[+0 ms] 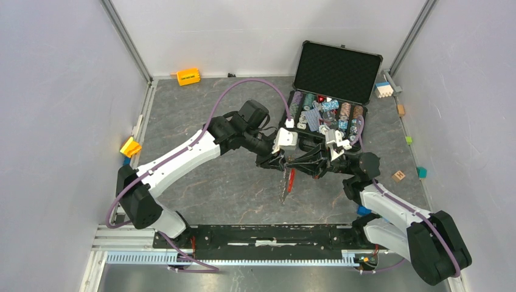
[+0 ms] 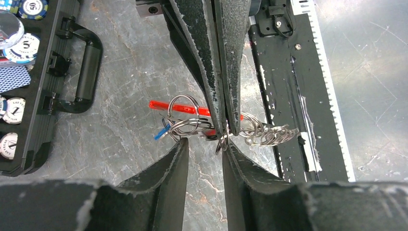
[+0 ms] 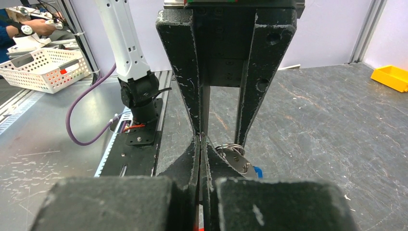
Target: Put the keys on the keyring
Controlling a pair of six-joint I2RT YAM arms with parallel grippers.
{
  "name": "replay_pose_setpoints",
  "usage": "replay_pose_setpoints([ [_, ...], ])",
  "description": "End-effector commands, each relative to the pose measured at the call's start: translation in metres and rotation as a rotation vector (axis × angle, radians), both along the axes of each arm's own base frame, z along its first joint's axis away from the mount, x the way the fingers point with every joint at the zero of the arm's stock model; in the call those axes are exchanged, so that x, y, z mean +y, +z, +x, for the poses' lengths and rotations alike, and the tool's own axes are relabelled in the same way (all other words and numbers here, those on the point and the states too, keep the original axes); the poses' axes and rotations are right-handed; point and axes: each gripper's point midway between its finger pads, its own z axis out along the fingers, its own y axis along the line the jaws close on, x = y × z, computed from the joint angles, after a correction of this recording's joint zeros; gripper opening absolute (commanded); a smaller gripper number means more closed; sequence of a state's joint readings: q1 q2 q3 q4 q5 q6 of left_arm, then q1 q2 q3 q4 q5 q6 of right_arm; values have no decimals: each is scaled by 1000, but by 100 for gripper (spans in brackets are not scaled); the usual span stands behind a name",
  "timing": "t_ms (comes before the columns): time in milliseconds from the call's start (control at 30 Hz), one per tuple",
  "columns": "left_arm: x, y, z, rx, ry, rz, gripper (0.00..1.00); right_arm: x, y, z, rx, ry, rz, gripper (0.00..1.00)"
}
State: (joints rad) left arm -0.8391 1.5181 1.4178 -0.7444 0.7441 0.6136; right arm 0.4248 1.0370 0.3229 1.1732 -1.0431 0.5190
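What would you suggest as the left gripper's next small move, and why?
Probably ease the left gripper forward and shut it on the key rings beside the blue tag. Its jaws stand open just short of them, while the right gripper is shut on the keyring chain, holding it in place.

Table (image 1: 243,194), grey marbled: open black case (image 1: 338,70), far right; orange block (image 1: 188,76), far edge; yellow block (image 1: 130,147), left edge; wooden cube (image 1: 398,176), right.
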Motion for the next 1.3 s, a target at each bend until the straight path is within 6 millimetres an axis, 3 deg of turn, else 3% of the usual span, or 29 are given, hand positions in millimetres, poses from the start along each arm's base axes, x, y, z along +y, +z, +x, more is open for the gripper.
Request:
replay_pose_setpoints([
  [0, -6, 35, 2, -84, 0, -99, 40, 1, 10, -1, -63, -3, 26, 0],
  [267, -1, 48, -16, -79, -63, -154, 38, 2, 8, 3, -55, -13, 19, 0],
  [933, -2, 18, -12, -56, -45, -120, 28, 1, 10, 2, -65, -18, 19, 0],
  [1167, -3, 17, -11, -45, -37, -118, 16, 0, 9, 3, -63, -20, 19, 0],
  [1267, -3, 19, -10, -44, -32, -121, 4, 0, 9, 4, -61, -24, 17, 0],
])
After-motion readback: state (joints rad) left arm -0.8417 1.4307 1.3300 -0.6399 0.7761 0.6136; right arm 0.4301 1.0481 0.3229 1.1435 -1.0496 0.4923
